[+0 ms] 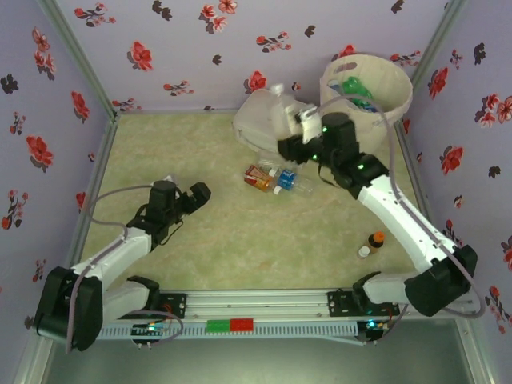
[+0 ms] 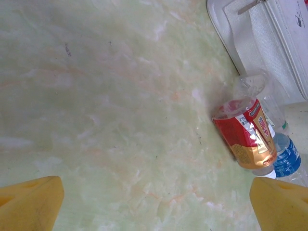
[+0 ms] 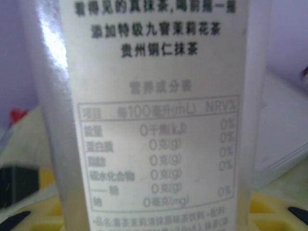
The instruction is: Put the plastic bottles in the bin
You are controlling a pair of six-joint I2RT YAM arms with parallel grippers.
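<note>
My right gripper (image 1: 302,118) is clamped on a white-labelled bottle (image 3: 159,120), whose printed label sits pressed close to the wrist camera. From above, the bottle stands roughly upright over the white case (image 1: 250,128), just left of the bin (image 1: 400,100), where a green bottle (image 1: 352,86) already lies. Nearer me on the table (image 1: 200,152), a red-labelled bottle (image 1: 260,176) and a blue-labelled bottle (image 1: 294,182) lie side by side, touching. My left gripper (image 1: 200,194) hangs low with its jaws spread wide, holding nothing.

The risks, as I judge them:
- The smooth plastic could twist or slip between two narrow fingers.
- The bottle could clip the bin's rim on the way across.
- A release short of the opening would drop it onto the case.
</note>
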